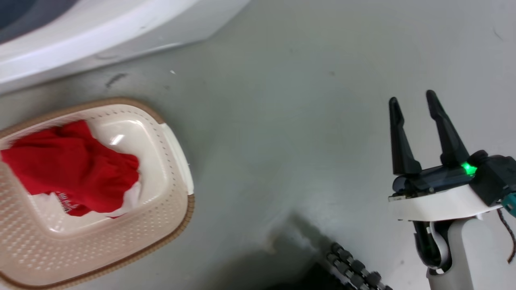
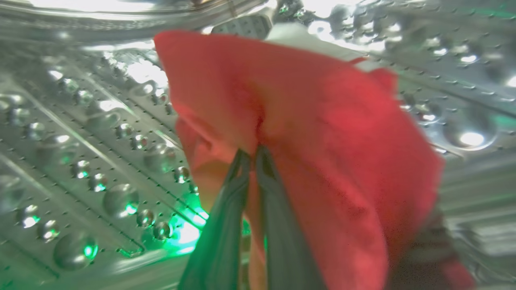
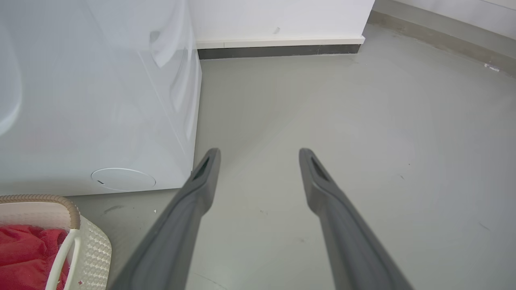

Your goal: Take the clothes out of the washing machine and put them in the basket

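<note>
Red soft fabric garment (image 2: 322, 141) inside the perforated steel drum (image 2: 80, 141) is pinched by the left gripper (image 2: 252, 152); right gripper (image 1: 412, 97) gapes apart.

**Head view:** even, diffuse light; a soft dark shadow falls on the floor (image 1: 290, 241) at bottom centre.
**Left wrist view:** glare spots and green reflections speckle the washing machine (image 2: 80, 141) interior; the clothes (image 2: 322, 141) are blurred.
**Right wrist view:** bright and sharp.
</note>
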Controlling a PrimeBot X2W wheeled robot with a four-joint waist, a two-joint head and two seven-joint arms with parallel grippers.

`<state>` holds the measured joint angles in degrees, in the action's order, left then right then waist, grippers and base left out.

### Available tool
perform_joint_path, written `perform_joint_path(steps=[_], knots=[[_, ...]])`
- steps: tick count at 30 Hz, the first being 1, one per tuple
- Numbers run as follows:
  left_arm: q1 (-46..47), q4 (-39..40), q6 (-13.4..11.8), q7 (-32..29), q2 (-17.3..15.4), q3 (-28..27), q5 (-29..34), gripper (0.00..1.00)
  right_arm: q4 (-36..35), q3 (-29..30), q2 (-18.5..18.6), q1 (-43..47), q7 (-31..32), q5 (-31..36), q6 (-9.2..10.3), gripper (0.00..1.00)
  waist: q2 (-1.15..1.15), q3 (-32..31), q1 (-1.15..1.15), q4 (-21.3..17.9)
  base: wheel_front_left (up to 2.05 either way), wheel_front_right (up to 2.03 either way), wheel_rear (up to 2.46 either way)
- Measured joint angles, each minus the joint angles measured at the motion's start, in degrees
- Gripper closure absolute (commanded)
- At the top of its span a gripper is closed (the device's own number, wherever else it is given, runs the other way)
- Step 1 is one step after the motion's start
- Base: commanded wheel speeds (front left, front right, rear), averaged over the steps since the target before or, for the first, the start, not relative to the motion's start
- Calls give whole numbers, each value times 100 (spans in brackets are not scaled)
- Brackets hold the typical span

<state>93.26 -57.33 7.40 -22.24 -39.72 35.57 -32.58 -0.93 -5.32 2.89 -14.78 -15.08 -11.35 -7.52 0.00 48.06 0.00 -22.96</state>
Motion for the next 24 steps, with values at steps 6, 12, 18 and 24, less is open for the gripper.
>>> perform_joint_path(steps=[6,12,18,24], knots=[[-847,145,1,881,190,250,-493,100,107,266,1,48,0,366,0,0,0,-527,0,322,0,0,0],[-1819,293,9,1664,424,520,-934,100,263,347,-3,202,0,716,-1,0,0,-1185,0,692,0,0,0],[-2543,513,9,2342,587,704,-1161,100,371,390,-1,348,0,906,0,0,0,-1869,-1,1076,0,0,0],[-3112,804,5,3123,727,793,-1143,100,511,405,-1,526,0,1001,-1,0,0,-2466,-1,1440,0,0,0]])
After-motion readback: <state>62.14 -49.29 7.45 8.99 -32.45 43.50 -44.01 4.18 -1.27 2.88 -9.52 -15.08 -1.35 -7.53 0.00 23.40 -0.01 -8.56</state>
